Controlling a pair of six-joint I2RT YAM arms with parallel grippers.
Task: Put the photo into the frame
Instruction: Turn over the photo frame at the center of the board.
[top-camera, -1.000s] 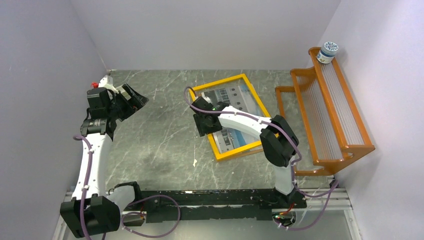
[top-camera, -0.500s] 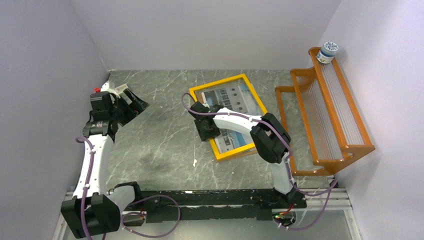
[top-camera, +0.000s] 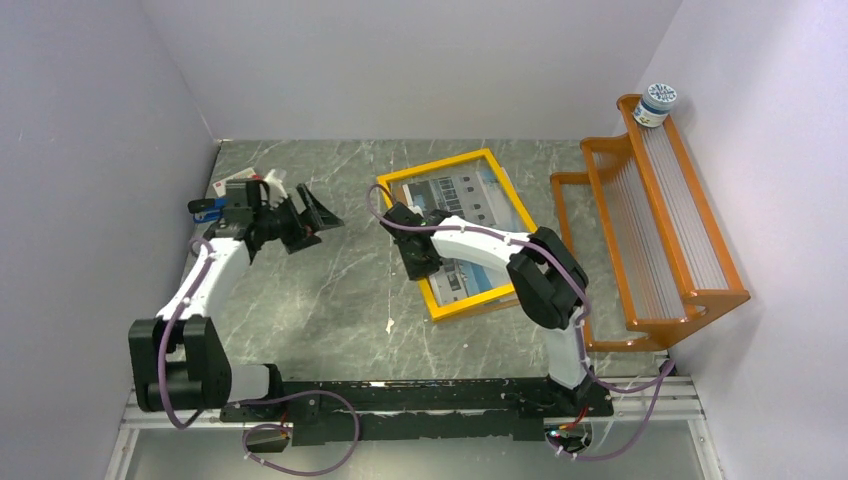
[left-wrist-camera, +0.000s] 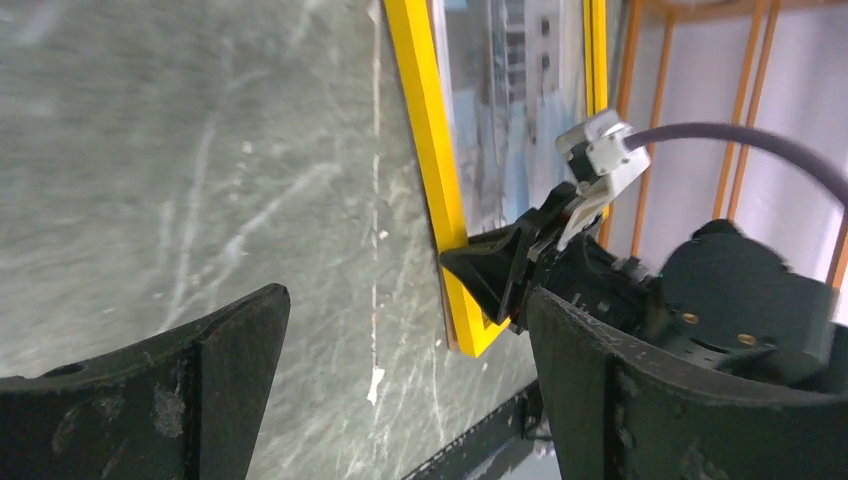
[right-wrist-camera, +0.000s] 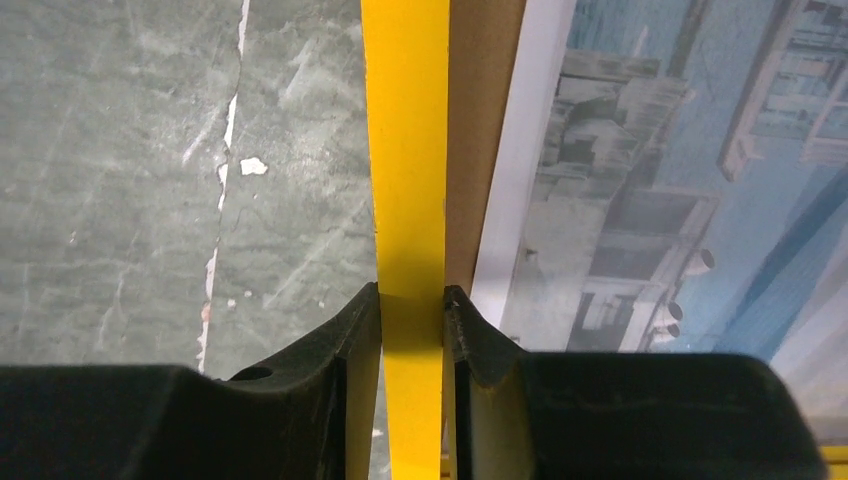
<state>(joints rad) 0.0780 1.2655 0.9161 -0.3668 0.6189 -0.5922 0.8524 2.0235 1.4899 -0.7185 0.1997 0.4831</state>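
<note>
Right pincer (right-wrist-camera: 412, 300): clamped on the left rail of the frame (right-wrist-camera: 410, 150), one finger against each side of the yellow wood, towards the near corner. I read this from the right wrist view; the top view agrees (top-camera: 415, 262).

Frame (top-camera: 432, 168): flat on the tabletop (top-camera: 320, 290), right of centre, skewed so its near end swings right.

Photo (right-wrist-camera: 680, 180): inside the frame border, picture side up, building and blue sky legible. A brown strip (right-wrist-camera: 482, 130) shows between the gripped rail and the photo's white margin. From above the print (top-camera: 470, 195) fills most of the frame.

Left pincer (top-camera: 315, 215): fingers wide apart, holding nothing, above the tabletop left of the frame and aimed at it. Its own camera shows the frame rail (left-wrist-camera: 425, 130) beyond the spread fingers (left-wrist-camera: 405, 330).

Far right: orange slatted rack (top-camera: 660, 220) by the wall, a small jar (top-camera: 657, 103) on its far end
</note>
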